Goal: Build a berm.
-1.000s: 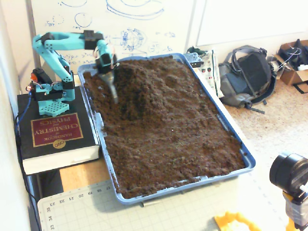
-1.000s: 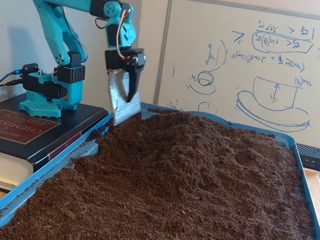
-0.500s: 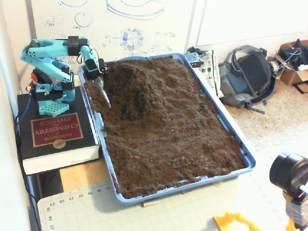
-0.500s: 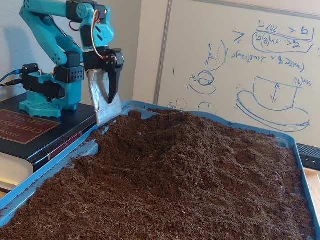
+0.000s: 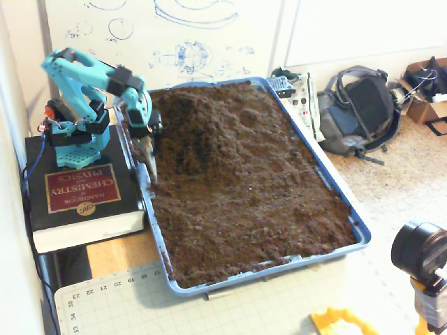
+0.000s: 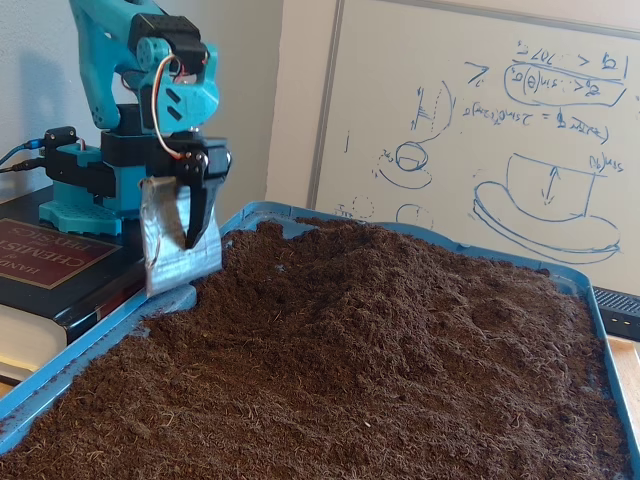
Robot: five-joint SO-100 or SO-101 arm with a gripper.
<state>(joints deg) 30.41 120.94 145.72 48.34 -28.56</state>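
Dark brown soil fills a blue tray [image 5: 360, 230] [image 6: 25, 400]. The berm [image 5: 199, 115] [image 6: 400, 275] is a raised mound toward the tray's far end, higher than the flatter soil nearer the camera in a fixed view. My teal arm's gripper [image 5: 149, 159] [image 6: 186, 262] carries a flat metal blade [image 6: 170, 260]. It hangs at the tray's left rim, left of the mound, with the blade's lower edge just above the soil. The black finger [image 6: 200, 205] lies against the blade, and nothing else is held.
The arm's base stands on a thick black book [image 5: 80, 192] [image 6: 40, 255] left of the tray. A whiteboard [image 6: 480, 120] stands behind. A backpack [image 5: 360, 108] lies on the floor to the right, with a camera [image 5: 419, 251] at the lower right and a cutting mat [image 5: 119, 300] in front.
The gripper has drawn back from the mound's left flank to the tray's left rim, then moved along that rim toward the tray's near end while dropping lower. The soil looks unchanged.
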